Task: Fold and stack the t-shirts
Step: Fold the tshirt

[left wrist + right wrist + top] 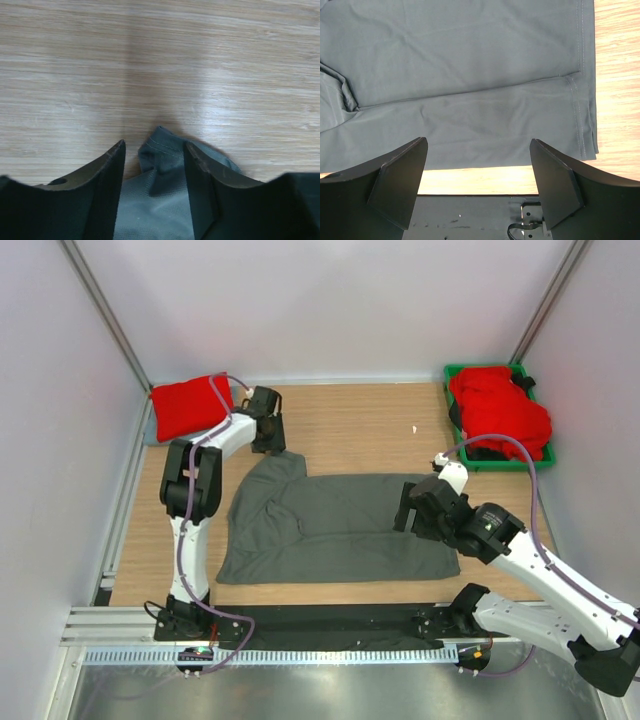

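Tabletop (350, 430): pale wood, carrying everything below
Charcoal t-shirt (340, 525): spread flat in the middle, its long side along the near edge; part-folded, with one layer lapped over another and one sleeve reaching toward the far left corner
Green bin (505, 465): far right corner, holding a loose heap of red t-shirts (500, 410), none of them folded
Folded red t-shirt (190, 405): far left corner, a neat square; a pale blue-grey edge shows beneath it, too little to say what it is
Right gripper (408, 510): raised over the charcoal shirt's right end, fingers spread wide with nothing between them
Left gripper (268, 440): at the sleeve end on the far left side, fingers apart; cloth lies between them but does not look pinched
Done: at least one red shirt folded and set down at the stack's place; the charcoal one laid out and started
Left: by my reading most of the job, meaning the rest of this fold, moving it onto the stack, then the whole bin
Only the top view shows: the stack, the bin, and the shirt's full outline
Only the left wrist view shows: the stitched sleeve tip sitting loose between the fingers
Only the right wrist view shows: the hem seam and the overlapping layer's edge under the open fingers
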Controlling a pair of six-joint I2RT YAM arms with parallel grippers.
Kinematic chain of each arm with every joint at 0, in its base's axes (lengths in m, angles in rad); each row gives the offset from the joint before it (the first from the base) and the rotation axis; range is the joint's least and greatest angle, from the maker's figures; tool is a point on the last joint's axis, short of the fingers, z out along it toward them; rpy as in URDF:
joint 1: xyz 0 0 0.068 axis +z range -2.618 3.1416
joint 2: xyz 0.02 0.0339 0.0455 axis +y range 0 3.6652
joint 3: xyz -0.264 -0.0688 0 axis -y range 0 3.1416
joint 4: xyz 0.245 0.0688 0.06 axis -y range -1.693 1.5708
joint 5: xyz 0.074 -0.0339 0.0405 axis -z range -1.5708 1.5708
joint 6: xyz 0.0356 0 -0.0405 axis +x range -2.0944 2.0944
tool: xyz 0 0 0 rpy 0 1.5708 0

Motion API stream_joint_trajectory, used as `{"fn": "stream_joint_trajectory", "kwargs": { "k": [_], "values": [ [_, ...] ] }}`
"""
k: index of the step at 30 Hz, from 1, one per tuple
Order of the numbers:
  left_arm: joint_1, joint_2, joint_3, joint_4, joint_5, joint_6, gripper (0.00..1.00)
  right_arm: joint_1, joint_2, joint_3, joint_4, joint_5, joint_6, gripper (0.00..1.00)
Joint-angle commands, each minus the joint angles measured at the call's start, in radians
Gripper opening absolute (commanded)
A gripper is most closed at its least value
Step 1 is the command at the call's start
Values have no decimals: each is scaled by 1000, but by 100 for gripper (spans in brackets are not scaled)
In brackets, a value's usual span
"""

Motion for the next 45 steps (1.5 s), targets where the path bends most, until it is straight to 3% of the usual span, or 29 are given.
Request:
{"fn": "stream_joint_trajectory", "kwargs": {
  "k": [1,8,11,12,13,18,24,30,36,45],
  "values": [
    [-26,16,-12,-11,-52,20,50,4,0,0,32,30,-12,90],
    [-65,65,13,-32,-129,32,33,4,-3,-11,31,41,-17,91],
    [-72,89,37,-45,-131,40,14,4,-6,-11,34,41,-17,90],
    [-75,91,53,-46,-131,43,3,4,-7,-11,34,41,-17,91],
    [-77,94,62,-55,-132,44,0,4,-6,-13,37,43,-18,91],
    [-83,76,171,-129,-161,66,0,2,14,-11,54,49,-25,91],
    [-88,-76,191,-256,-198,90,0,-36,116,58,100,52,-64,94],
    [-120,-251,100,-356,-207,83,0,-196,293,144,182,-51,-143,94],
    [-203,-291,114,-505,-240,93,0,-317,456,239,216,-82,-186,94],
    [-293,-342,13,-482,-330,141,0,-530,733,329,314,-144,-242,85]
  ]
}}
